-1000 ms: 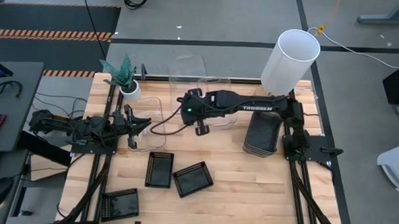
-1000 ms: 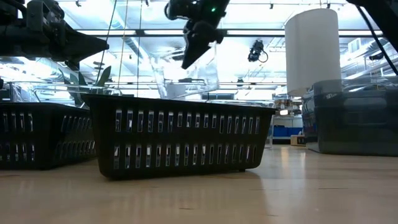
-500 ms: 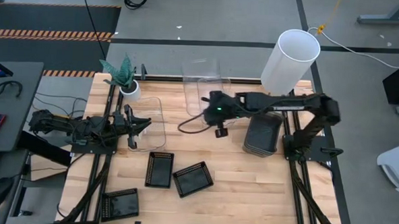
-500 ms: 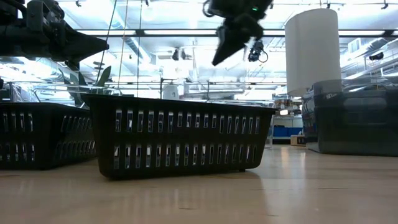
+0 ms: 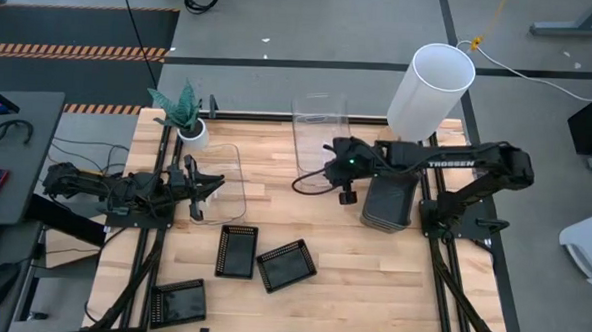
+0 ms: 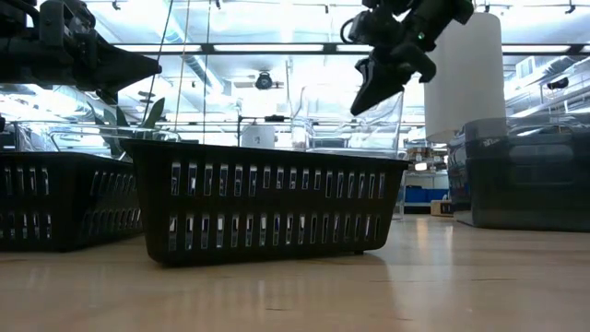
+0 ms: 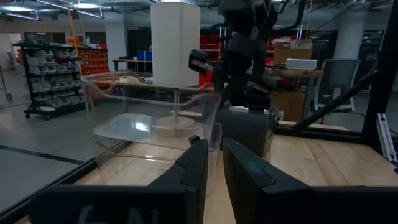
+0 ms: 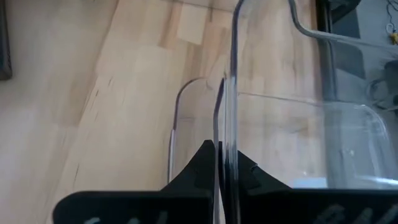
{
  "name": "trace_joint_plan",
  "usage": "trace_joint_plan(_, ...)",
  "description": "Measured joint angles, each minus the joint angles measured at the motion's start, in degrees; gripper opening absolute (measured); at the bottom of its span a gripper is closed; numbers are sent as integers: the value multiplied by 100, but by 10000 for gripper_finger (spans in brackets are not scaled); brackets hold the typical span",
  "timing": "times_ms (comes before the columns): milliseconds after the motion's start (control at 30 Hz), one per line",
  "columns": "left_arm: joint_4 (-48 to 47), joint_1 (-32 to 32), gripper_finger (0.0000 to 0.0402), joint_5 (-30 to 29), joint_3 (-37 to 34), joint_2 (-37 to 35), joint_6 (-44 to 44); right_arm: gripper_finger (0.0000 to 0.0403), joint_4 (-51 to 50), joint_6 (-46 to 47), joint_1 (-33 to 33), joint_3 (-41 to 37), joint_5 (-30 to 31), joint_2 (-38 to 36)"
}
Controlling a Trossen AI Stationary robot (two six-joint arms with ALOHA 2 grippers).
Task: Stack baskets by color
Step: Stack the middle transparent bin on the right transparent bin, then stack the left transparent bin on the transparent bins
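A clear basket (image 5: pixel 316 127) hangs tilted over the table's far middle, with my right gripper (image 5: pixel 338 171) shut on it just left of the stacked grey baskets (image 5: pixel 387 202). A second clear basket (image 5: pixel 226 168) rests on its bottom on the table at the left. My left gripper (image 5: pixel 215 185) hovers over it, and its fingers stand a narrow gap apart (image 7: pixel 214 146) with nothing seen between them. Three black baskets (image 5: pixel 236 250), (image 5: pixel 286 265), (image 5: pixel 180 301) sit on their bottoms near the front. My right gripper pinches the clear basket's thin side wall (image 8: pixel 225 134) between its two fingers, on the basket's right side toward its near end. The fingers slant down from the table's right side. The basket is raised and tilted; in the low view a black basket (image 6: pixel 263 203) hides its lower part.
A tall white lamp shade (image 5: pixel 429 92) stands at the far right, just behind the grey stack. A small potted plant (image 5: pixel 185 116) stands at the far left corner. Bare wood lies between the black baskets and the grey stack.
My right gripper has swung toward the table's right edge, from over the middle to just beside the grey stack, sinking a little and tipping. It stays shut on the clear basket, which has travelled with it, raised off the table.
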Motion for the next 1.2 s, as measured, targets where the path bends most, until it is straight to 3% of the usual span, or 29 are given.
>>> trace_joint_plan(267, 0, 0, 51, 0, 0, 0, 0, 17, 360, 353, 0, -360, -314, 26)
trace_joint_plan(667, -2, 0, 56, 0, 0, -1, 0, 97, 505, 1208, 13, -531, -680, 26)
trace_joint_plan(1000, 0, -1, 56, 0, 0, -1, 0, 130, 445, 1561, 421, -97, -383, -61)
trace_joint_plan(1200, 0, -2, 58, 0, 0, 1, 0, 130, 1077, 1182, 623, -473, -380, -566)
